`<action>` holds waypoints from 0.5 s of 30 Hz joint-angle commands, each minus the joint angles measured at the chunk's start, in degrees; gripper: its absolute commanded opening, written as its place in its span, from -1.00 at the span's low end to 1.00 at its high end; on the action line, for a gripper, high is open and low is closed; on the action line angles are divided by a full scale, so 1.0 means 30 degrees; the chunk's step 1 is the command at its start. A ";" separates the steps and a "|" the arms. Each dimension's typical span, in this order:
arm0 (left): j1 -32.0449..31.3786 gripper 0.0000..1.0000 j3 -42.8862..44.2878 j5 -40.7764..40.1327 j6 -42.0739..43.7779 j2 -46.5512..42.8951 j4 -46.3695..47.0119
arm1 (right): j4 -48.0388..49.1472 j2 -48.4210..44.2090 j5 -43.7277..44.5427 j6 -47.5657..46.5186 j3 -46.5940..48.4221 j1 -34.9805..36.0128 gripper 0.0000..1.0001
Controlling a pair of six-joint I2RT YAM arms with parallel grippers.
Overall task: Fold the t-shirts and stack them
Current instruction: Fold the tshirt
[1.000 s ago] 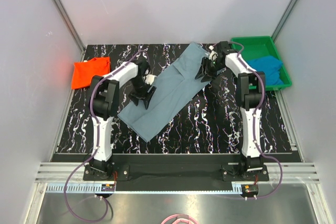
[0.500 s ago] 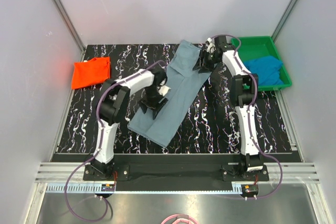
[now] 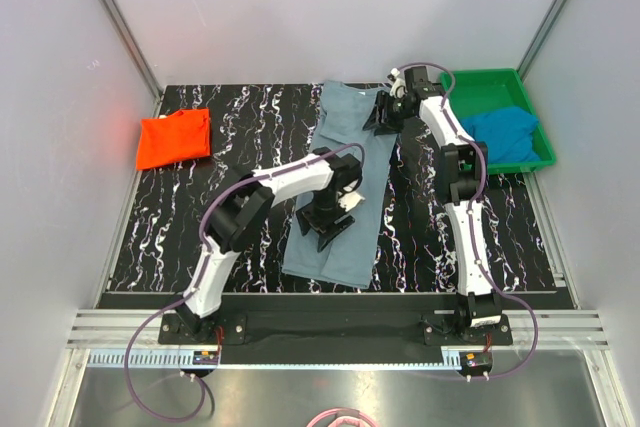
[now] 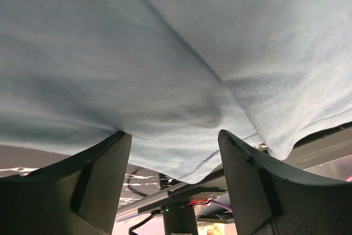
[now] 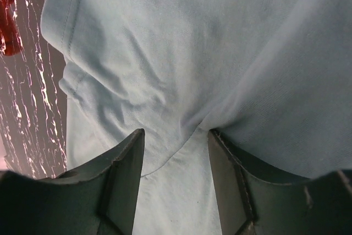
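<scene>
Where the marbled black counter meets its far left corner, the orange-red t-shirt lies in a flat, roughly folded patch, well apart from both arms. Next comes the left arm, reaching across to the middle of the counter with its jaws set on the near half of the grey-blue t-shirt. In the left wrist view that cloth lies spread on the counter beneath the two wide-apart dark fingers, so these jaws are open and only press on the shirt. The shirt itself runs as a long narrow strip from the far edge of the counter down to its near middle. At the strip's far right corner sits the right arm; its wrist view shows creases in the cloth drawing together into the gap between its fingers, but these jaws are about half open and also only press on the shirt. Farthest right, the green tray rests at the far right corner, with the bright blue t-shirt crumpled inside it.
</scene>
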 commanded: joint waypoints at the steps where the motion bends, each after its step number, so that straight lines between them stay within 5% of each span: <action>1: -0.0427 0.42 0.0638 0.1323 -0.0245 0.0794 0.1319 | 0.0476 0.0247 0.0135 -0.0105 0.0885 0.0582 0.15; 15: -0.1277 0.42 0.2924 0.1323 -0.0333 0.2406 0.1115 | 0.0564 0.0540 0.0836 -0.0778 0.1383 0.0934 0.17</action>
